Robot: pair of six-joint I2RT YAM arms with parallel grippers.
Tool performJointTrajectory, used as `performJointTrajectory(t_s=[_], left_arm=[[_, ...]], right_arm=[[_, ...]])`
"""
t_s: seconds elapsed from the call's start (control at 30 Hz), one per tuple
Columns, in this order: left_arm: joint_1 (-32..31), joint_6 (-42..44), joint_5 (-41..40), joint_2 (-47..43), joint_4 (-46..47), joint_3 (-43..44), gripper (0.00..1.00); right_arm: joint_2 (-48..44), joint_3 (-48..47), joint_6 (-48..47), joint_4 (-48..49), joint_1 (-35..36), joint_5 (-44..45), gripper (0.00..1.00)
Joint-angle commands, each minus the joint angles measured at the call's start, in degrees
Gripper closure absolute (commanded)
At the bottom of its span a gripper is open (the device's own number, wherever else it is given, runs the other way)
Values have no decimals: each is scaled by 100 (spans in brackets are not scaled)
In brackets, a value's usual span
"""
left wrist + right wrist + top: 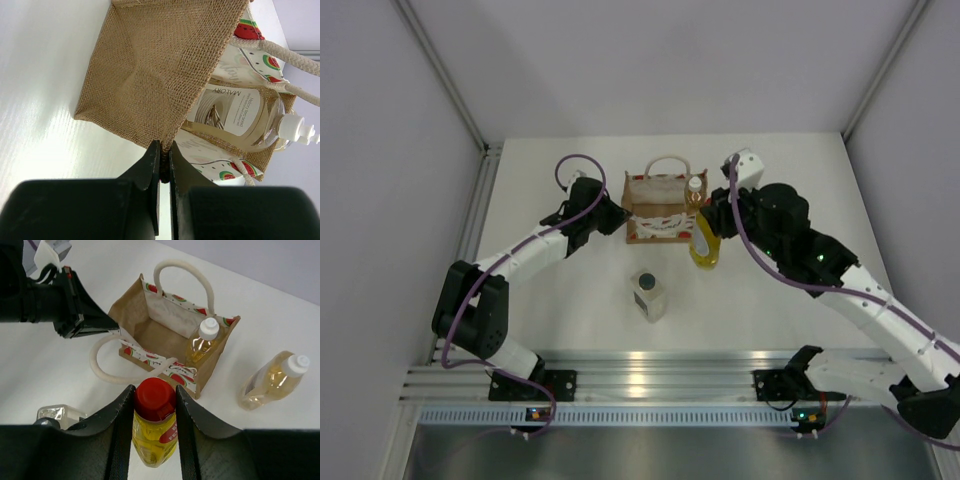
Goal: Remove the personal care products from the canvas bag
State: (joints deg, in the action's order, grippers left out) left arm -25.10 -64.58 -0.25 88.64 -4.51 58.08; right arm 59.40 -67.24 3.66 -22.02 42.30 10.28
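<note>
White desk (570,320) between grey walls (400,150) carried a small tan canvas bag (660,228) with a watermelon-printed white panel, its side edge pinched by the closed left gripper (163,152). A yellow-amber red-capped bottle (152,440) was clamped by its cap by the right gripper (154,396), outside the bag; slipping was judged possible from so high a hold. One slim amber white-capped bottle (202,342) stood inside. A second slim amber bottle (272,380), standing beside the bag, was shown only by the right wrist view.

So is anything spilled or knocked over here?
Nothing spilled. The canvas bag stands upright, though one handle lies flopped on the table while the other stands up. The white-capped bottle beside the bag is standing too.
</note>
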Motion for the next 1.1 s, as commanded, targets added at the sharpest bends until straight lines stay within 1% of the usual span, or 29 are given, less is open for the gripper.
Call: performJointTrajectory(t_s=[0.0, 0.1, 0.13, 0.17, 0.23, 0.27, 0.4, 0.53, 0.73, 1.0, 1.03, 1.07], left_arm=[[58, -29, -36, -233, 65, 107, 100], [67, -37, -28, -242, 65, 98, 100], [58, -55, -28, -233, 65, 106, 100], [58, -55, -19, -233, 65, 107, 100], [58, -64, -19, -225, 65, 115, 100], [58, -55, -19, -224, 65, 115, 100], [67, -64, -19, -224, 65, 115, 100], [58, -73, -1, -251, 56, 107, 100], [58, -55, -10, -295, 65, 115, 100], [58, -73, -1, -286, 65, 89, 100], [58, -73, -1, -295, 65, 80, 100], [58, -81, -1, -286, 65, 80, 100]], right_arm=[[-455, 490, 82, 1770, 225, -273, 100], [-675, 1105, 30, 2358, 445, -264, 100], [-727, 1230, -32, 2482, 619, -255, 100], [-745, 1336, -67, 2675, 708, -107, 100], [-745, 1538, -181, 2808, 1033, 87, 100], [-719, 1574, -208, 2887, 1121, 288, 100], [-605, 1871, -156, 3159, 1438, 571, 100], [-491, 2101, 38, 3318, 1447, 668, 100], [-262, 2303, 284, 3301, 1447, 808, 100], [-200, 2690, 600, 3345, 1439, 1344, 100], [-192, 2708, 618, 3336, 1439, 1345, 100], [-183, 2734, 627, 3327, 1439, 1310, 92]])
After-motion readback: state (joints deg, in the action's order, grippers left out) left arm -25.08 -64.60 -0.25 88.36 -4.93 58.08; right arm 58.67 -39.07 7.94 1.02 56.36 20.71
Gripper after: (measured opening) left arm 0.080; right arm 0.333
